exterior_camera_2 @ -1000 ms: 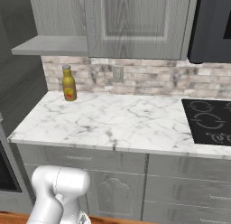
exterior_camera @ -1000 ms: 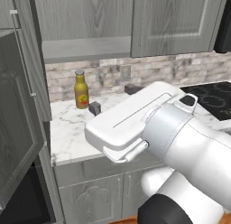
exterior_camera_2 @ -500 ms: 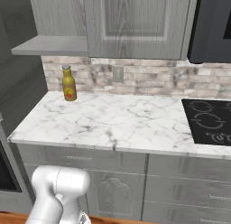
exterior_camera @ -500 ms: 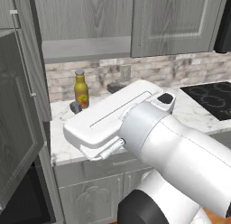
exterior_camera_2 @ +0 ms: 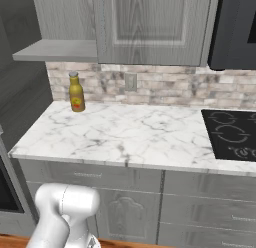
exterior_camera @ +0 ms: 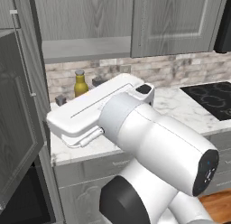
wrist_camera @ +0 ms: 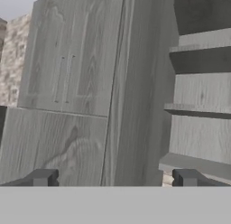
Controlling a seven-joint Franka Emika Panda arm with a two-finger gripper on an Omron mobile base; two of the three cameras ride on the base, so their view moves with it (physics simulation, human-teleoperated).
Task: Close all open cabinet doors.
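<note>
A tall grey cabinet door (exterior_camera: 18,123) stands open at the left of the left base view, swung out toward the camera. Beside it the upper cabinet shows a bare open shelf (exterior_camera: 85,49) (exterior_camera_2: 55,51); the upper door (exterior_camera: 176,24) (exterior_camera_2: 150,27) to its right is shut. In the hand view my gripper (wrist_camera: 115,178) is open, its fingertips (wrist_camera: 43,177) far apart with nothing between them. It faces a panelled grey door (wrist_camera: 67,60), with open shelves (wrist_camera: 198,83) to the right of it. My white forearm (exterior_camera: 99,108) reaches left over the counter.
A yellow bottle (exterior_camera: 80,83) (exterior_camera_2: 76,92) stands at the back left of the marble counter (exterior_camera_2: 130,137). A black cooktop (exterior_camera_2: 235,134) lies at the right with a dark microwave (exterior_camera_2: 235,32) above. Drawer fronts (exterior_camera_2: 90,176) and shut lower doors (exterior_camera_2: 125,217) run below the counter.
My forearm has swung to the left across the left base view, toward the open door. The right base view is unchanged.
</note>
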